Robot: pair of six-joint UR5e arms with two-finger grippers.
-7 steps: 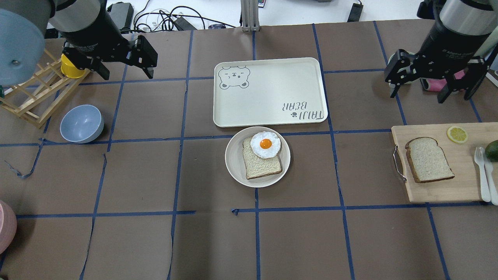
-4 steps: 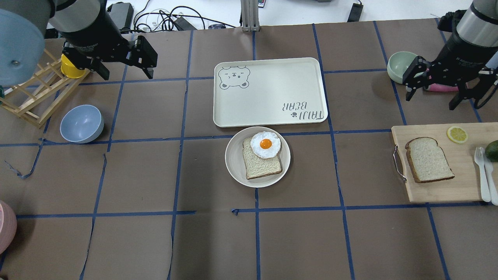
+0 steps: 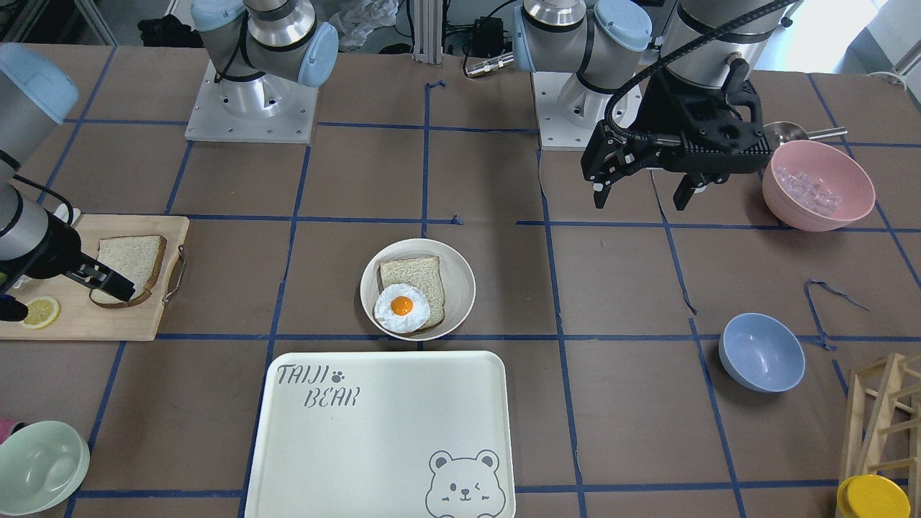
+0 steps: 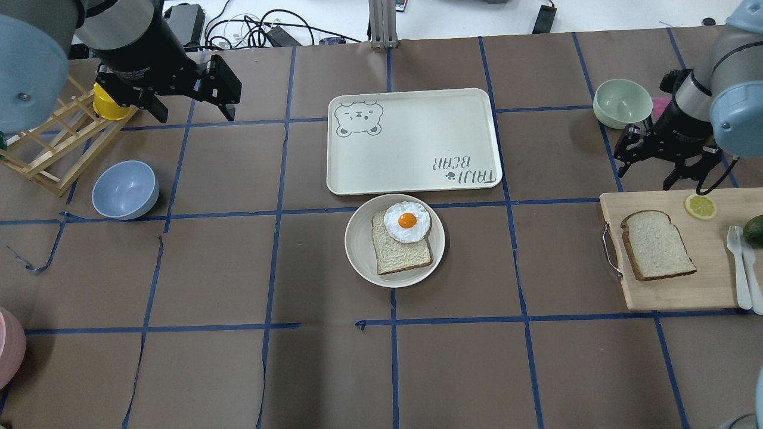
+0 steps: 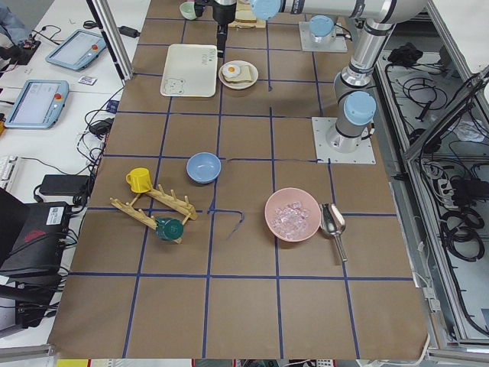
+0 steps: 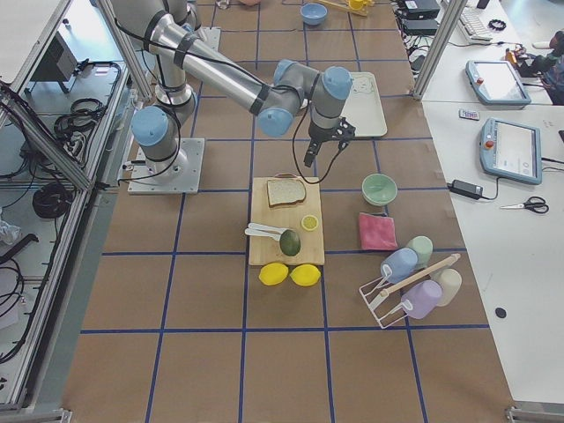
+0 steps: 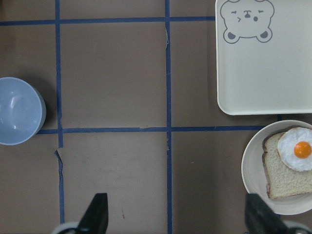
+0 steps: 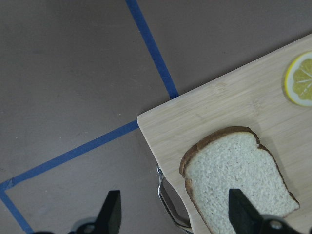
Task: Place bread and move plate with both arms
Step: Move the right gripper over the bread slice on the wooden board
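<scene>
The bread (image 4: pixel 657 244) lies flat on a wooden cutting board (image 4: pixel 679 286) at the right; it also shows in the right wrist view (image 8: pixel 239 180) and the front view (image 3: pixel 129 267). The round cream plate (image 4: pixel 357 244) sits mid-table and holds a smaller slice with a fried egg (image 4: pixel 407 221). My right gripper (image 4: pixel 647 176) is open and empty, just beyond the board's far edge, above the table. My left gripper (image 4: pixel 194 116) is open and empty, high over the far left of the table. The plate's rim (image 7: pixel 251 175) shows at the right of the left wrist view.
A large cream bear-print tray (image 4: pixel 414 140) lies just beyond the plate. A pale green bowl (image 4: pixel 623 102) stands near my right gripper. A lemon slice (image 4: pixel 700 206) and white cutlery (image 4: pixel 739 262) lie on the board. A blue bowl (image 4: pixel 125 189) and a wooden rack (image 4: pixel 47 149) stand at the left.
My right arm has swung down and towards the cutting board's far edge, uncovering the green bowl. Its gripper has started to close. The left arm has not moved.
</scene>
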